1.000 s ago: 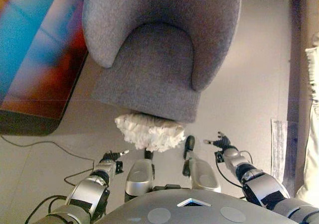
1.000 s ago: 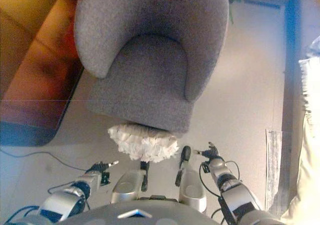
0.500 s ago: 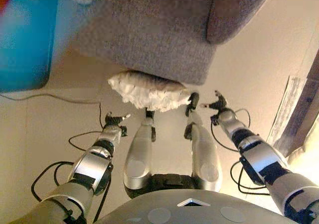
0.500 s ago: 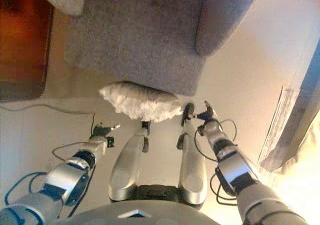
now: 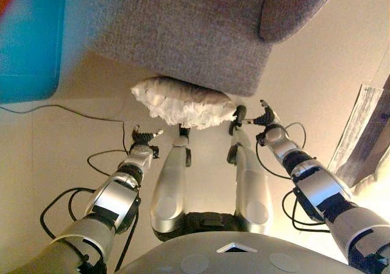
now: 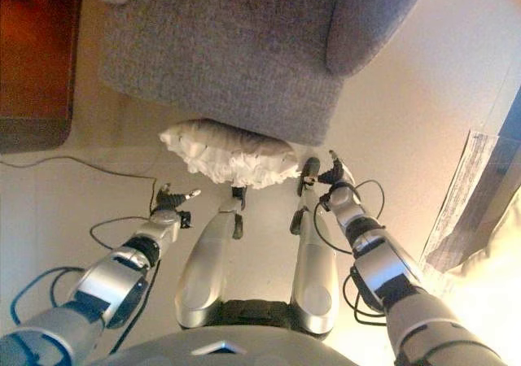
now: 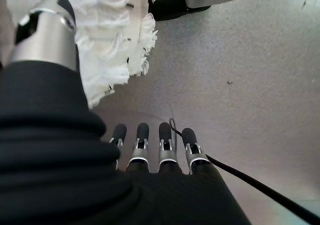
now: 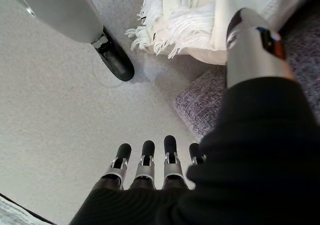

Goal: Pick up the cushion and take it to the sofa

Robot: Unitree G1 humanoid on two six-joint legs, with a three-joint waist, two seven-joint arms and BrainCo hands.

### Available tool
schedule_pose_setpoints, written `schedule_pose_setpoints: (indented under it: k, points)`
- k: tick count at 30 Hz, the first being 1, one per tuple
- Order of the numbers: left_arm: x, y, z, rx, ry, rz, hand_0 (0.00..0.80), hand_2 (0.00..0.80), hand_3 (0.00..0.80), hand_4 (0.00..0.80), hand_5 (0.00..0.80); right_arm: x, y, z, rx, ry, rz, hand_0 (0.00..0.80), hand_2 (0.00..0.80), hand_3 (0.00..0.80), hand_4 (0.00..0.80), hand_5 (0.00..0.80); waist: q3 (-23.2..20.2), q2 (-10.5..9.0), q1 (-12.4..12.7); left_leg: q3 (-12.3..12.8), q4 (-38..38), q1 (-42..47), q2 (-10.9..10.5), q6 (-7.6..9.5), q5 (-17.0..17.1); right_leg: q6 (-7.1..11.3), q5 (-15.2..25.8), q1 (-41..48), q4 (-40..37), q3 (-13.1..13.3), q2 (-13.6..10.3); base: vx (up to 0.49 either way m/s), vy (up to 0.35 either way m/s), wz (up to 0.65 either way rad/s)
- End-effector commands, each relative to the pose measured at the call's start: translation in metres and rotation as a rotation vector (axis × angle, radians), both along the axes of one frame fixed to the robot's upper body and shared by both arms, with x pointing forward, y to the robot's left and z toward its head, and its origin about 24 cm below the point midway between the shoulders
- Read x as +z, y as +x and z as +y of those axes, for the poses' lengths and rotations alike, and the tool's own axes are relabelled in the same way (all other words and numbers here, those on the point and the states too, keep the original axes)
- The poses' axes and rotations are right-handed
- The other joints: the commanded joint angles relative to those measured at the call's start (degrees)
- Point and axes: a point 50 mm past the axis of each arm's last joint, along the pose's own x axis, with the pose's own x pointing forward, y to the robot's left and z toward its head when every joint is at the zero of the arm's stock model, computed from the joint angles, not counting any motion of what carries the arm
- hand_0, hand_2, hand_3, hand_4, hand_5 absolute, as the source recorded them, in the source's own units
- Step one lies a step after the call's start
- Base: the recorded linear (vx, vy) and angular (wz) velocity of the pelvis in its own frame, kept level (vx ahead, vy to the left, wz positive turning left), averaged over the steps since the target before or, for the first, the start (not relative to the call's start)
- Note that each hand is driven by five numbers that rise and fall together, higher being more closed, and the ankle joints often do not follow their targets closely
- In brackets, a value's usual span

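I judge the pick-up not yet done: the white, shaggy, fringed cushion (image 5: 183, 103) lies on the pale speckled floor (image 5: 67, 152), tucked against the front edge of the grey, coarse-woven upholstered sofa (image 5: 183, 30), and neither robot hand touches it. My left robot hand (image 5: 144, 137) and right robot hand (image 5: 263, 117) hang low on either side of it, each with fingers straight and spread and nothing held. What's left, as I see it, is closing both on that soft, floppy pile and lifting it onto the seat.
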Motion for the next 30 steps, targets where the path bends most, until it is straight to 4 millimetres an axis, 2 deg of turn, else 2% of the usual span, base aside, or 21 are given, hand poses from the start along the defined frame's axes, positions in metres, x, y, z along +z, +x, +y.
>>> schedule_pose_setpoints:
  k: [1, 5, 10, 18, 24, 30]
  points:
    - [0.015, 0.010, 0.013, 0.045, 0.073, -0.023, 0.000, 0.000, 0.000, 0.000, 0.000, 0.033, 0.018, -0.013, 0.019, -0.111, -0.089, 0.000, 0.000, 0.000, 0.000, 0.000, 0.6, 1.96, -0.2, -0.2, -1.8, -7.9, -0.7, 1.22, 7.2, 3.22, -7.9, -2.5, 7.9, 0.4, -0.2, -0.031, 0.027, 0.02]
    - [0.027, 0.019, 0.016, 0.067, 0.095, -0.069, 0.000, 0.000, 0.000, 0.000, 0.000, 0.053, 0.029, -0.018, 0.022, -0.155, -0.128, 0.000, 0.000, 0.000, 0.000, 0.000, 0.6, 3.10, -0.6, 0.5, -3.0, -11.9, -0.5, 1.51, 8.0, 2.77, -7.4, -8.2, 8.0, 1.5, 0.6, -0.025, 0.056, 0.01]
    - [0.038, 0.030, 0.009, 0.076, 0.081, -0.144, 0.000, 0.000, 0.000, 0.000, 0.000, 0.071, 0.037, -0.022, 0.029, -0.214, -0.166, 0.000, 0.000, 0.000, 0.000, 0.000, 0.6, 4.92, -1.1, 0.7, -3.3, -17.2, -0.5, 1.82, 8.8, 2.95, -6.7, -15.0, 9.1, 2.8, 0.5, -0.006, 0.086, 0.04]
    - [0.062, 0.048, 0.006, 0.087, 0.080, -0.236, 0.000, 0.000, 0.000, 0.000, 0.000, 0.107, 0.055, -0.005, 0.117, -0.240, -0.261, 0.000, 0.000, 0.000, 0.000, 0.000, 0.6, 5.89, -1.3, 0.5, -0.8, -24.7, -0.7, 1.58, 8.8, 3.32, -6.7, -22.6, 11.4, 4.8, 0.5, -0.006, 0.062, 0.01]
    - [0.072, 0.055, 0.004, 0.083, 0.085, -0.271, 0.000, 0.000, 0.000, 0.000, 0.000, 0.114, 0.059, 0.003, 0.167, -0.238, -0.245, 0.000, 0.000, 0.000, 0.000, 0.000, 0.6, 6.25, -1.2, 0.2, 0.6, -28.7, -0.7, 1.54, 8.5, 3.37, -7.0, -26.7, 13.2, 5.4, 0.4, 0.000, 0.017, 0.05]
    - [0.084, 0.062, 0.003, 0.092, 0.087, -0.312, 0.000, 0.000, 0.000, 0.000, 0.000, 0.127, 0.064, 0.017, 0.297, -0.284, -0.253, 0.000, 0.000, 0.000, 0.000, 0.000, 0.6, 6.83, -1.1, -0.3, 1.4, -32.0, -1.0, 1.32, 8.7, 3.48, -6.9, -30.4, 14.3, 6.3, 0.7, 0.001, 0.012, 0.07]
